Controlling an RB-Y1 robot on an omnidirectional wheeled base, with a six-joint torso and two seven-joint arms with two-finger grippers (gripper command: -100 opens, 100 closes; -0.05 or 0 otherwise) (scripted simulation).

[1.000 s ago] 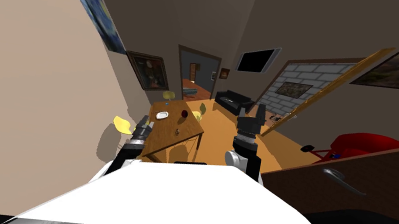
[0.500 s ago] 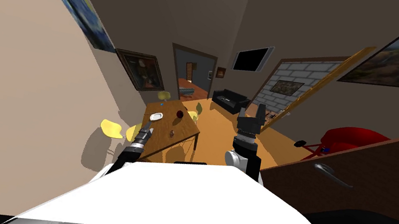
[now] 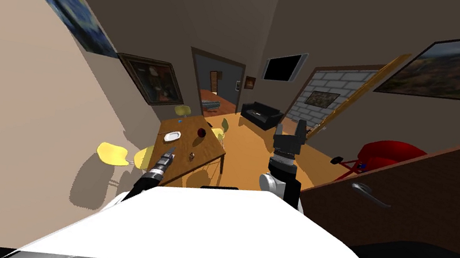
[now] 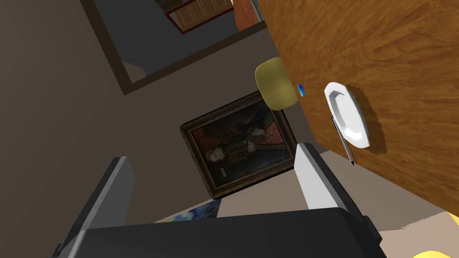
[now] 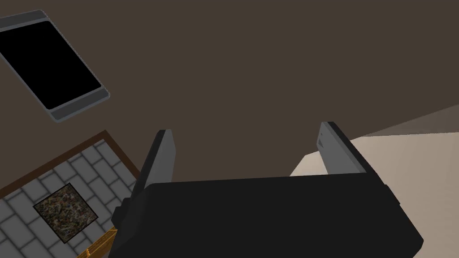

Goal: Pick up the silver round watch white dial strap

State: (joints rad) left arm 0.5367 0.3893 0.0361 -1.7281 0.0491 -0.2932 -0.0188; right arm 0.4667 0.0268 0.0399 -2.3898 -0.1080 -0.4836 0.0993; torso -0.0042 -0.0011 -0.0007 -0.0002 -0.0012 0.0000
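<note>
Over the last second the whole head view has slid, so the robot itself has turned: the wooden bench (image 3: 188, 126) now sits further left of centre. The left pincer (image 3: 167, 155) has rolled from broadside to edge-on and now points over the bench's near-left corner. This reads as the approach closing, with the pick not yet begun.

A small speck (image 3: 192, 156), left of centre near the bench's near edge, is probably the watch, though it is too small to be sure. It lies apart from the white plate (image 3: 171, 137) and the dark red round thing (image 3: 201, 132) beyond it.

The left forearm reaches forward and low from the chest. The left wrist view shows its fingers (image 4: 313, 179) spread wide and empty, aimed past the plate's side of the bench. The right pincer (image 3: 291, 131) is raised upright at centre frame, also wide and empty.
</note>
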